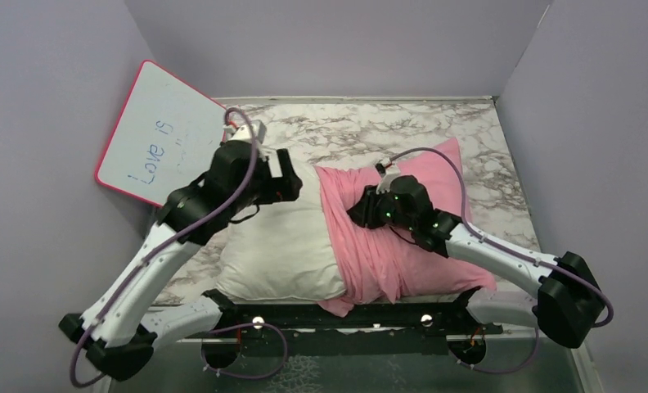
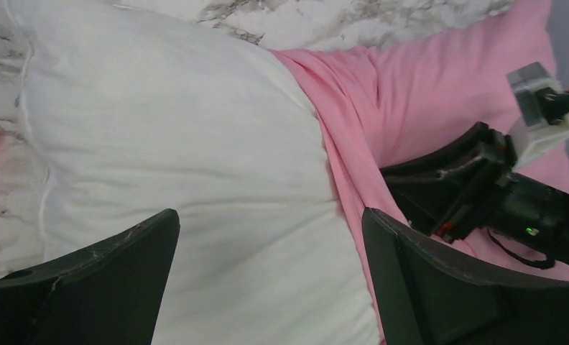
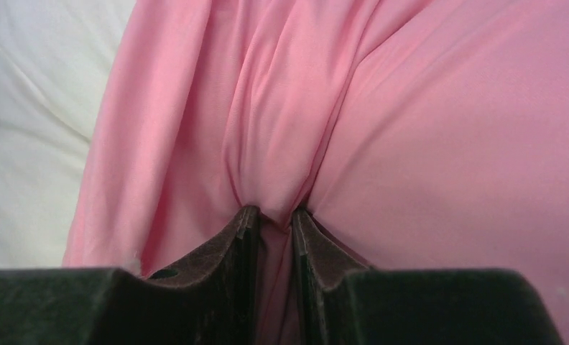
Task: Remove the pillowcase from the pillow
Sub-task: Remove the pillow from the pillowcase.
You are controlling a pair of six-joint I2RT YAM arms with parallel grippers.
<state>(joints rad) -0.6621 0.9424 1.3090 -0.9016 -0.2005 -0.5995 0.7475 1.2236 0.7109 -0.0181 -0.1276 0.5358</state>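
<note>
Jaws of left gripper (image 2: 269, 228) stood wide open, empty, above the bare left half of the pillow (image 1: 280, 246); right gripper (image 3: 274, 215) pinched a fold of the pillowcase (image 1: 374, 262) on the right half. W/o hold-down, we feared pillow would drag along.

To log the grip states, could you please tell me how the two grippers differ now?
The left gripper has jaws wide open and empty; the right gripper has jaws pinched on a fold of the pillowcase. The left is over the bare white pillow, the right over pink fabric. Both are black.
</note>
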